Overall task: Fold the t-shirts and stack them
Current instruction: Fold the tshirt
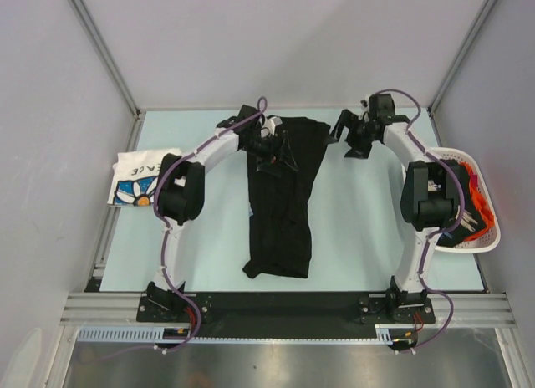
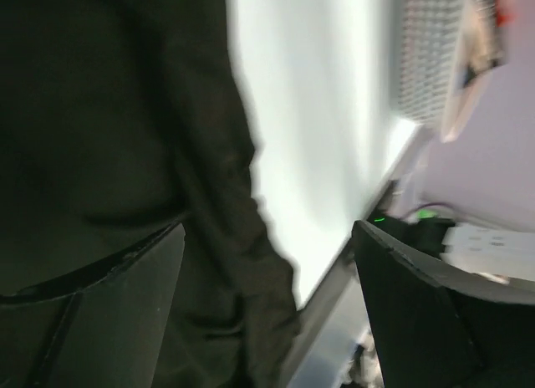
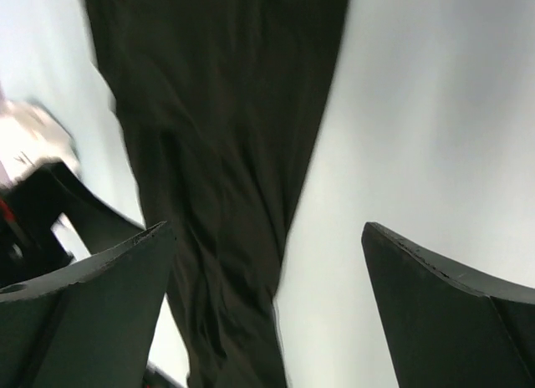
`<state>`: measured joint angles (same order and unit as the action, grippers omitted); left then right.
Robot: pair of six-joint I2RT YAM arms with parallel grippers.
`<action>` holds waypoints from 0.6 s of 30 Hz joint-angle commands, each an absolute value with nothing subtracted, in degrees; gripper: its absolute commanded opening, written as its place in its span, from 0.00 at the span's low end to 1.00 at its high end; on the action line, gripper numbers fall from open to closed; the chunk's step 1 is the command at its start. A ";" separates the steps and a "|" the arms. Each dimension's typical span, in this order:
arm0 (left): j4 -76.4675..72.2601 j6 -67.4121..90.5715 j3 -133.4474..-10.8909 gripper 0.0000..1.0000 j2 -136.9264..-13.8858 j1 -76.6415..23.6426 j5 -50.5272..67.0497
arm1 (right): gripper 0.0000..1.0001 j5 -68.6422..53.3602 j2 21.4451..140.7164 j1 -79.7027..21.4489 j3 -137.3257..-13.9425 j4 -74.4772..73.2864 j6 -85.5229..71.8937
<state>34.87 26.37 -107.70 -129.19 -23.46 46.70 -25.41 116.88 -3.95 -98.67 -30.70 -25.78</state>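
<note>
A large black t-shirt (image 1: 282, 196) lies folded into a long strip down the middle of the table. It fills the left of the left wrist view (image 2: 125, 154) and runs down the right wrist view (image 3: 226, 154). My left gripper (image 1: 272, 150) is open over its far part. My right gripper (image 1: 349, 137) is open and empty above bare table right of the shirt's far end. A white t-shirt with a blue and orange flower print (image 1: 140, 177) lies folded at the left edge. Orange and dark shirts (image 1: 472, 208) lie in the basket.
A white slotted plastic basket (image 1: 485, 237) stands at the right edge of the table, behind my right arm. Grey walls and metal posts enclose the pale table (image 1: 368, 229) at the back and sides.
</note>
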 commanded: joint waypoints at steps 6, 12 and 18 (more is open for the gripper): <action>44.84 11.60 -98.35 0.88 -123.31 -27.25 37.34 | 1.00 -24.96 106.44 -7.03 -84.48 -35.60 -26.01; 45.62 11.69 -103.18 0.82 -127.00 -27.33 40.95 | 1.00 -24.87 105.38 -7.73 -82.71 -35.68 -26.98; 45.79 12.48 -106.35 0.83 -126.56 -27.51 41.13 | 1.00 -24.70 106.26 -8.17 -82.71 -35.95 -27.16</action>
<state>46.00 13.45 -102.98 -128.31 -27.46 39.24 -24.95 107.46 -7.55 -83.09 -36.12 -26.55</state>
